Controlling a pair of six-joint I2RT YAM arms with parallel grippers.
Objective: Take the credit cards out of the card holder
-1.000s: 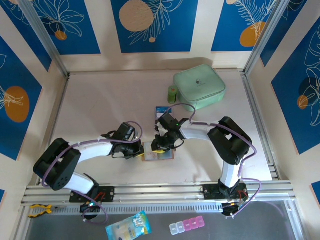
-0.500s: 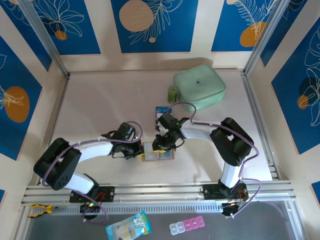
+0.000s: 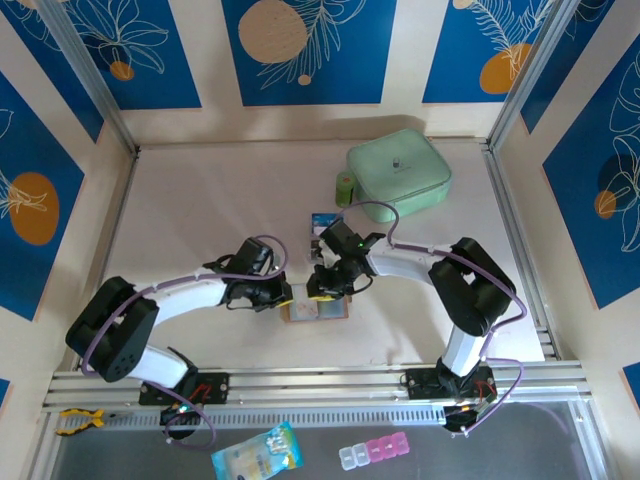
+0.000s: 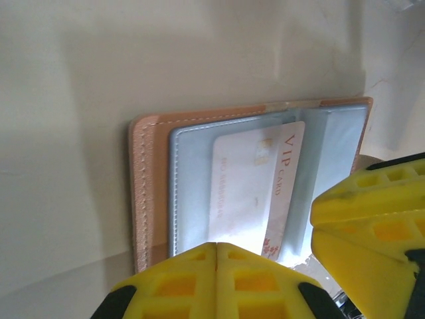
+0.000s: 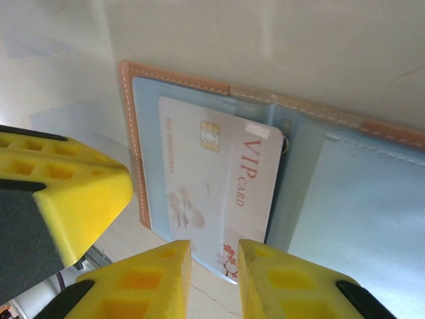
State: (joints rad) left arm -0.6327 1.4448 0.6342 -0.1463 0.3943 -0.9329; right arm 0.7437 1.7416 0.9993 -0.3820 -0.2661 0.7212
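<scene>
Between the two grippers, on the pale table (image 3: 200,220), the tan leather-like bifold card holder (image 3: 330,312) with pale blue inner pockets lies spread open, pockets upward.

1. Left gripper (image 4: 216,249): jaws nearly closed, most likely on something thin. Its yellow fingertips sit at the near rim of the holder's pocket (image 4: 192,179). It appears to grip the holder's edge, but contact cannot be confirmed.

2. Right gripper (image 5: 214,249): jaws narrowly parted. Just ahead of its fingertips lies a white plastic credit card (image 5: 212,186) with red "VIP" lettering and a gold chip. The card's near corner reaches the gap between the fingers. Whether the pads touch it cannot be told.

3. That card sits partly inside the pocket on the left gripper's side (image 4: 255,186), overlapping the central fold. It is not free of the holder.

4. Beyond the right gripper, well apart from the holder, a small dark blue card (image 3: 325,222) lies flat on the table. Judged to be one already removed.

Step in hand, as judged: extracting the white card, with the left arm steadying the holder.

Next move calls for the right fingers to catch the card's edge or drag on its face, drawing it out along the pocket's mouth. The holder must stay pinned; otherwise it will likely slide with the card.
</scene>
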